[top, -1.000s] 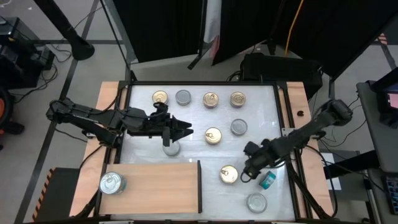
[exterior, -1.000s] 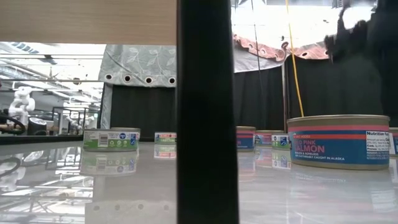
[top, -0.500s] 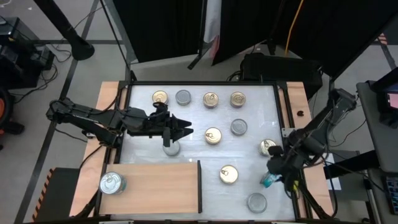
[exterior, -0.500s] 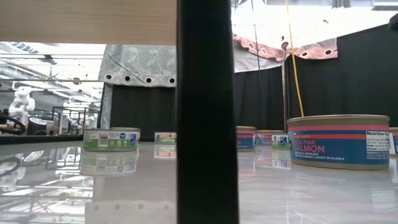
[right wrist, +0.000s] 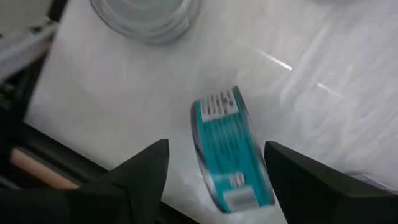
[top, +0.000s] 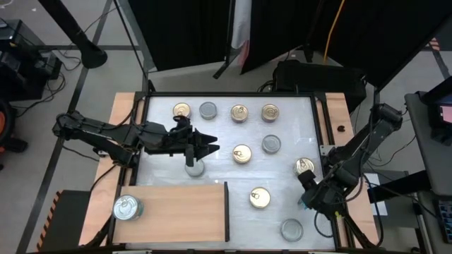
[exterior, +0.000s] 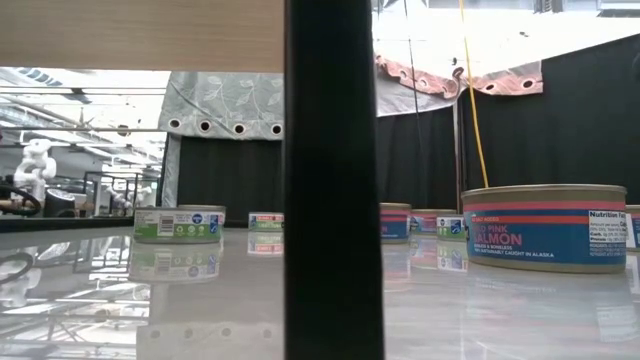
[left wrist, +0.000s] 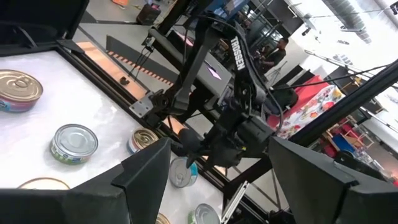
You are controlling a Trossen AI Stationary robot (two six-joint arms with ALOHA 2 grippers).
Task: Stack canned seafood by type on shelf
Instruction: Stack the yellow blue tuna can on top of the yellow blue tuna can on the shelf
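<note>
Tabletop [top: 226, 134], white and glossy, fills the middle of the high view, with the shelf [top: 176, 212], a light-brown wooden board with a dark edge, lying across its near left corner. 2 dark arms reach in from the sides. The left arm stretches level from the left edge toward the centre, its elbow bent near the frame, and the left gripper [top: 209, 149] hovers with its fingers spread wide and nothing between them, right above a silver-lidded tin [top: 194, 168] that sits just beyond the shelf's far edge. The right arm folds down from the right side, forearm angled toward the near right corner, and the right gripper [right wrist: 214, 171] hangs over a teal-labelled tin [right wrist: 230, 149] lying on its side on the tabletop; its fingers stand apart on either side of that tin without gripping it. 1 silver-lidded tin [top: 127, 207] rests on the shelf at its left end. 4 tins [top: 224, 111] line the far edge of the tabletop, 3 gold and 1 silver. Nearer lie 3 gold-lidded tins [top: 242, 154], [top: 304, 166], [top: 259, 197], a silver one [top: 271, 144] and another silver one [top: 291, 229] in the near right corner.
</note>
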